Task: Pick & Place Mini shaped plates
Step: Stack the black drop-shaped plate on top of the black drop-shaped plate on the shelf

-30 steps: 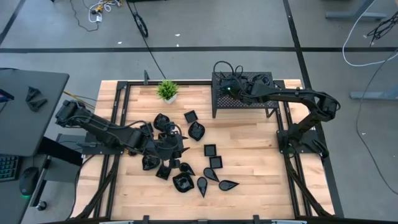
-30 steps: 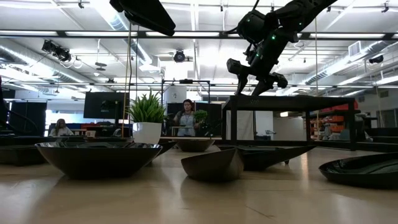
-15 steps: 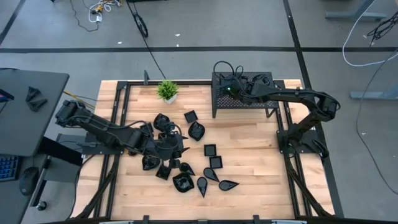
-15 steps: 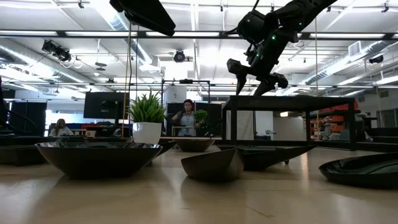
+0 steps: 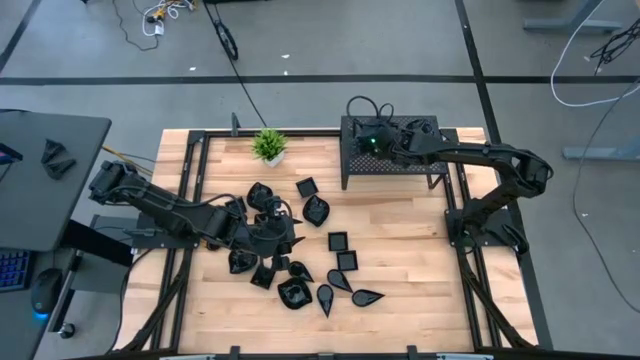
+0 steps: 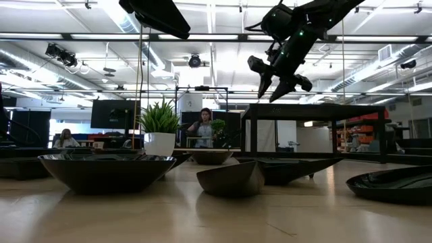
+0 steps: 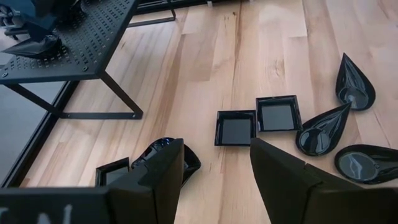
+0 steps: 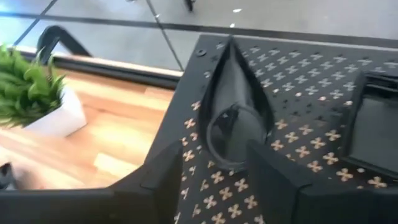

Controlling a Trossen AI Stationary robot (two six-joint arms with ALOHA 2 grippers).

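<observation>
**Teardrop dish on rack, right hand above it**

Glossy black teardrop plate (image 8: 235, 118) lies flat on the black perforated metal rack (image 5: 392, 158), near its corner toward the small green potted plant (image 5: 268, 145); long axis runs straight away from the right hand (image 6: 278, 86), tip on the far side. A second dark dish (image 8: 373, 140) sits beside it. Right hand fingers spread, nothing pinched, clear of the rack top. Left hand (image 7: 214, 177) spread, empty, high over the scattered black dishes (image 5: 300, 250) mid-tabletop (image 5: 400, 280). No legible writing.
</observation>
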